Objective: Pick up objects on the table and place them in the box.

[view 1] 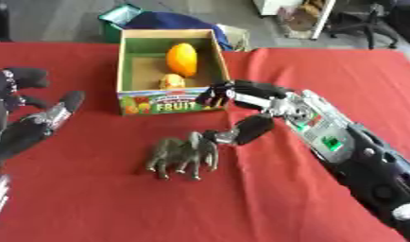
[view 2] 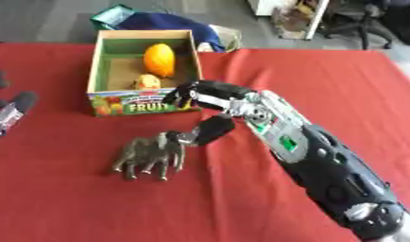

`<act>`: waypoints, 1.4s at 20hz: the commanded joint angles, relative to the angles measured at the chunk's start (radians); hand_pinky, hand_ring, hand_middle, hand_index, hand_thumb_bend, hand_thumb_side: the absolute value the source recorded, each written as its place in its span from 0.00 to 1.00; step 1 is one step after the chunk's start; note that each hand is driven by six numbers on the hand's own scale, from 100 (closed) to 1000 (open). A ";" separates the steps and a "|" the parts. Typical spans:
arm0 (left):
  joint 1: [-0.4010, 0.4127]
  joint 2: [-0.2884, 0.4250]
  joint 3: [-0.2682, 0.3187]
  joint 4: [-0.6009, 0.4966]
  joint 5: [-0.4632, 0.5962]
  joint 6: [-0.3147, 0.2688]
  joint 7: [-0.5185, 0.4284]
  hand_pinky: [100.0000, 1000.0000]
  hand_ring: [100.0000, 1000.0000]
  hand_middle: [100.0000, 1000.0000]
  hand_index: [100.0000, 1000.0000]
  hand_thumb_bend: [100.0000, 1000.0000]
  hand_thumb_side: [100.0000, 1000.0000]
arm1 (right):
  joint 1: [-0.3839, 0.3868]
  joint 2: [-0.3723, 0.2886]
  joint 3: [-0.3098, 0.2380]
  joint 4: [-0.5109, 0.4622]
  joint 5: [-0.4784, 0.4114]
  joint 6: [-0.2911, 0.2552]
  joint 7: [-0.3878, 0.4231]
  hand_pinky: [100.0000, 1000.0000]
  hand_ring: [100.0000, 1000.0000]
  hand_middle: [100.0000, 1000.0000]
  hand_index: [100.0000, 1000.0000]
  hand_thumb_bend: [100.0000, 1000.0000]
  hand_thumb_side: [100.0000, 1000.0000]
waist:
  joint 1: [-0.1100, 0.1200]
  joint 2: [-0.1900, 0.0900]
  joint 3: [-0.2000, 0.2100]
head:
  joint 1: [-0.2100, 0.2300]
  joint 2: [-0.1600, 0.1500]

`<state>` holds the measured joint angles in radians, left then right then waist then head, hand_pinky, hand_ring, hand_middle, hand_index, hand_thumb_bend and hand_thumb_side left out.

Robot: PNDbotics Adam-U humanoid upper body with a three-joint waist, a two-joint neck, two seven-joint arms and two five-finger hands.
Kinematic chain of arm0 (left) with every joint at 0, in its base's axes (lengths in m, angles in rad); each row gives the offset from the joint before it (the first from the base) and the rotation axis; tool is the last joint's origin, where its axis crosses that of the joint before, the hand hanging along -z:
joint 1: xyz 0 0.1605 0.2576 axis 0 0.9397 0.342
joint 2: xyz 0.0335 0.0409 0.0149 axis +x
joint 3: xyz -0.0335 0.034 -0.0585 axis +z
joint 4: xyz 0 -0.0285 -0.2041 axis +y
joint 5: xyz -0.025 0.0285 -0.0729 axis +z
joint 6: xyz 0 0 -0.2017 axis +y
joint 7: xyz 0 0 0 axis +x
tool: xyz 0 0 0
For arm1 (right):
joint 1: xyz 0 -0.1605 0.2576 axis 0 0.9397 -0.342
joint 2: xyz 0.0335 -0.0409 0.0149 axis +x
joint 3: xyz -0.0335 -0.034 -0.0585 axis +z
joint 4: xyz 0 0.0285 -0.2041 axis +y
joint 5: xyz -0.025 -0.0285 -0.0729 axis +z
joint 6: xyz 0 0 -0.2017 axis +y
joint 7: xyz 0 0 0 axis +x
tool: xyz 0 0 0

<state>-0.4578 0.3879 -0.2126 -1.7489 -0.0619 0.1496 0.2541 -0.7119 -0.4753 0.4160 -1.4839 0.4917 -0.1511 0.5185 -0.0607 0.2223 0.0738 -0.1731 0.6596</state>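
Spread over the whole work surface: one red cloth-covered table [view 1: 92, 203], largest thing here, its far edge meeting grey floor.

Reaching in from the lower right: one black and silver right arm [view 2: 324, 165] with green marks on its forearm, shown nearly whole in the right eye view and cut shorter at the edge in the left eye view. At its end, right hand [view 1: 241, 106], open, fingers extended toward the front of the box, thumb [view 1: 241, 131] pointing down to the elephant's head, touching it or just short of it; hard to tell which. Nothing clasped.

At the left edge: left hand [view 1: 30, 118], held above the cloth, fingers relaxed and spread, holding nothing. Seen almost fully in the left eye view only; in the right eye view just a few dark fingertips at the margin.

At the far middle of the table: one open cardboard box [view 1: 124, 71], green inside, with a bright printed front panel reading FRUIT. Inside it, two things: one orange oval fruit [view 1: 182, 59] toward the back, one smaller yellow rounded piece [view 1: 171, 81] against the front wall.

On the cloth in front of the box, near it but apart: one grey-green toy elephant [view 1: 183, 156], standing upright on its legs, outside the box.

Beyond the table on the floor: one green bin with blue cloth [view 2: 150, 21].
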 commanded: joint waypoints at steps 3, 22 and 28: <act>-0.009 0.020 0.004 -0.011 -0.007 -0.003 -0.007 0.48 0.68 0.49 0.63 0.68 0.30 | -0.014 -0.001 0.017 -0.010 0.082 -0.035 0.031 0.78 0.81 0.84 0.92 0.31 0.55 | 0.004 -0.020 -0.002 | -0.003 0.006; -0.008 0.016 0.002 -0.010 -0.006 -0.005 -0.015 0.48 0.68 0.49 0.64 0.67 0.30 | -0.040 0.072 0.075 0.108 0.313 -0.133 0.111 0.77 0.75 0.77 0.85 0.35 0.52 | 0.006 -0.021 0.000 | -0.007 0.007; -0.006 0.016 0.003 -0.010 -0.006 -0.005 -0.015 0.48 0.68 0.49 0.64 0.66 0.30 | -0.038 0.075 0.069 0.121 0.333 -0.140 0.076 0.61 0.45 0.44 0.60 0.24 0.35 | 0.006 -0.021 -0.001 | -0.005 0.006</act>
<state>-0.4560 0.3877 -0.2128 -1.7485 -0.0625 0.1454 0.2421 -0.7437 -0.3894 0.4868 -1.3712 0.8002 -0.2921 0.6044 -0.0598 0.2159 0.0738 -0.1778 0.6597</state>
